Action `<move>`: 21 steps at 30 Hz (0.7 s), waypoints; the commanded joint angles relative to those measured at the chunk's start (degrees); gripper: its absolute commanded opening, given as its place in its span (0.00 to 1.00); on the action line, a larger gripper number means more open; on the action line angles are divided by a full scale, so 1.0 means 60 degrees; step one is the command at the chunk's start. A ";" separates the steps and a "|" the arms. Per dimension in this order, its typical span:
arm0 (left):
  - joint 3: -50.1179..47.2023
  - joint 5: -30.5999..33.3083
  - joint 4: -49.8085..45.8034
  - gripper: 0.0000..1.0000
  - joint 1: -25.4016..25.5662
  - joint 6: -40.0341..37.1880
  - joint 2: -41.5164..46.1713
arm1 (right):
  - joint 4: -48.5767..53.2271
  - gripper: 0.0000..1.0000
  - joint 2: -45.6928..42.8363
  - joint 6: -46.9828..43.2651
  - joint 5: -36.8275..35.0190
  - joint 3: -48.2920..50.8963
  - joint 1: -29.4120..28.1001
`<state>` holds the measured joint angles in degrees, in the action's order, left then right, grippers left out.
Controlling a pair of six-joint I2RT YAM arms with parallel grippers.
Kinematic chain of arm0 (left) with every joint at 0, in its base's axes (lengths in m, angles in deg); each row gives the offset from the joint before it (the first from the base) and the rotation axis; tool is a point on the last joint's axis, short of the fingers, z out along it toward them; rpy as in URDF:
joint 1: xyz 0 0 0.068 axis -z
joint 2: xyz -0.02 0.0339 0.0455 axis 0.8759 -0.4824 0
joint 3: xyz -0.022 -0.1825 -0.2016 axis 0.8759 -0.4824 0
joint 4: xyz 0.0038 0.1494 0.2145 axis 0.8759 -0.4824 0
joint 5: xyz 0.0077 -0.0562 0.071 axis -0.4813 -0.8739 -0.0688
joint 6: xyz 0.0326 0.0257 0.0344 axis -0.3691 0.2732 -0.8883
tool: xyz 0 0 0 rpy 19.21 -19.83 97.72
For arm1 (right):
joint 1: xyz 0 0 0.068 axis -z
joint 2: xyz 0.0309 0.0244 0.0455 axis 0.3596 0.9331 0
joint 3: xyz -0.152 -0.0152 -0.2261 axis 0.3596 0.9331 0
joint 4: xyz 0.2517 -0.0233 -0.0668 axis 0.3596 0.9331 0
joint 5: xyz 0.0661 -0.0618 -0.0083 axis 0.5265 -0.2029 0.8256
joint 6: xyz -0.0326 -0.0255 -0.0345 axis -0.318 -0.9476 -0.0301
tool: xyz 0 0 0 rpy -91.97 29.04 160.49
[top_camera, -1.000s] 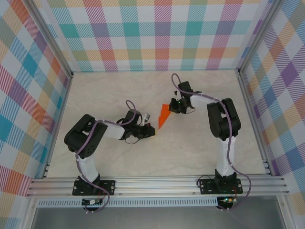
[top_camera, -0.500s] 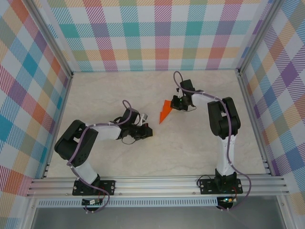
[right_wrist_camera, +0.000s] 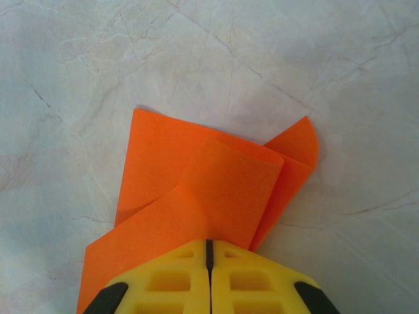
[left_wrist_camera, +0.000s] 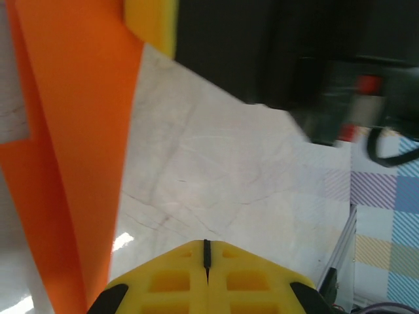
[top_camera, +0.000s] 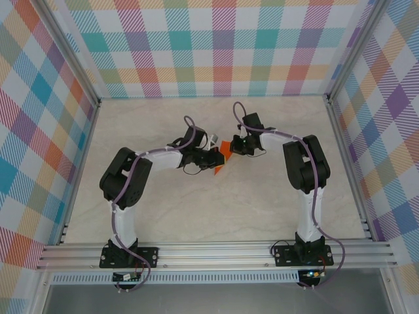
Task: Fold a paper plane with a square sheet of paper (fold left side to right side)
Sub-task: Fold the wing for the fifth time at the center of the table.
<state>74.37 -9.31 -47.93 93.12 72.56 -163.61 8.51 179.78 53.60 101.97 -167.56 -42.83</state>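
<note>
MID-TABLE, BTWN MY TWO ARMS: the orange paper point(top_camera: 223, 156), partly folded, lies on the pale marble-look table point(top_camera: 262, 196), narrow tip pointing back toward my bases. My right end effector point(top_camera: 237, 146) sits at the paper's wider far end. Seen from the right wrist cam, its yellow fingers point(right_wrist_camera: 170, 281) are closed tight, seam to seam, w/ the tips on the paper's near edge. Can't tell whether they pinch a layer or just press it flat. One flap curls up off the layers below, and a rounded corner pokes out on the right. My left end effector point(top_camera: 214, 159) reaches in from the left, above the paper's left edge; touching or not, I can't tell. Its jaws are likewise shut, w/ nothing btwn them. In the left wrist cam the paper runs as a tall orange band down the left of the frame, next to those closed fingers point(left_wrist_camera: 249, 281). My right arm's dark body point(left_wrist_camera: 262, 52) shows blurred at the top.
</note>
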 commanded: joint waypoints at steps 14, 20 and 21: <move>-0.0555 0.0102 -0.0568 0.00 -0.0032 -0.0475 -0.0531 | 0.0972 0.06 0.0145 -0.0113 -0.0160 0.0185 -0.0138; -0.1235 0.0191 -0.0406 0.00 -0.0038 -0.0485 -0.0255 | 0.1142 0.06 0.0251 -0.0141 -0.0238 0.0093 -0.0138; -0.1357 0.0203 -0.0375 0.00 -0.0036 -0.0472 -0.0200 | 0.1190 0.06 0.0270 -0.0139 -0.0234 0.0060 -0.0138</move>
<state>69.60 -8.94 -45.63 93.12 70.66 -166.03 9.54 179.78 53.55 102.34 -167.62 -43.23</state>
